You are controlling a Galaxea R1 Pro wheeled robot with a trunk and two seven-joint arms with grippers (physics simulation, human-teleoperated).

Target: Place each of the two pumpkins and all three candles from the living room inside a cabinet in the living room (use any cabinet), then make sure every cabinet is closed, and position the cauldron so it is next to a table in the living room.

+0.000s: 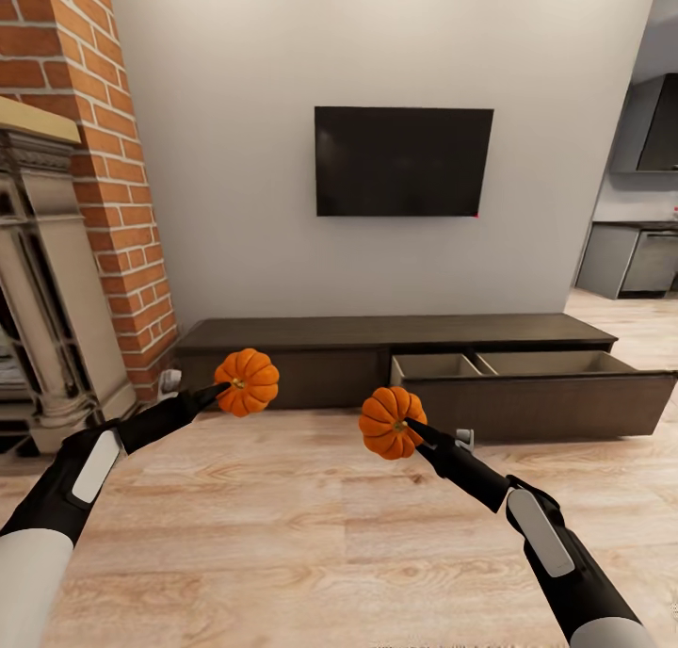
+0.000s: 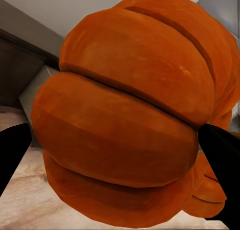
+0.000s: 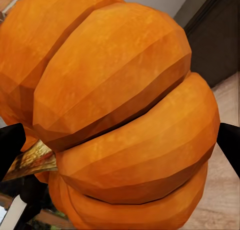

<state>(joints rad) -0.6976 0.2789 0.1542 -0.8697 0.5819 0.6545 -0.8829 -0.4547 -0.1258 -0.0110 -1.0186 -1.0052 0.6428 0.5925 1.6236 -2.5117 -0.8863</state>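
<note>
Held aloft, 2 pumpkins: left end effector point(image 1: 226, 385) clamped on left pumpkin point(image 1: 247, 381), right end effector point(image 1: 407, 427) on right pumpkin point(image 1: 392, 422), short of the cabinet point(image 1: 311, 332) and its open drawer point(image 1: 537, 364). Probably light, rigid, smooth-skinned; best gripped across opposite ribs, not the stem.

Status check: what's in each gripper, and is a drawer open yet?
Left gripper shut on left pumpkin; right gripper shut on right pumpkin. Cabinet ahead, right drawer pulled open. Bare floor between.
</note>
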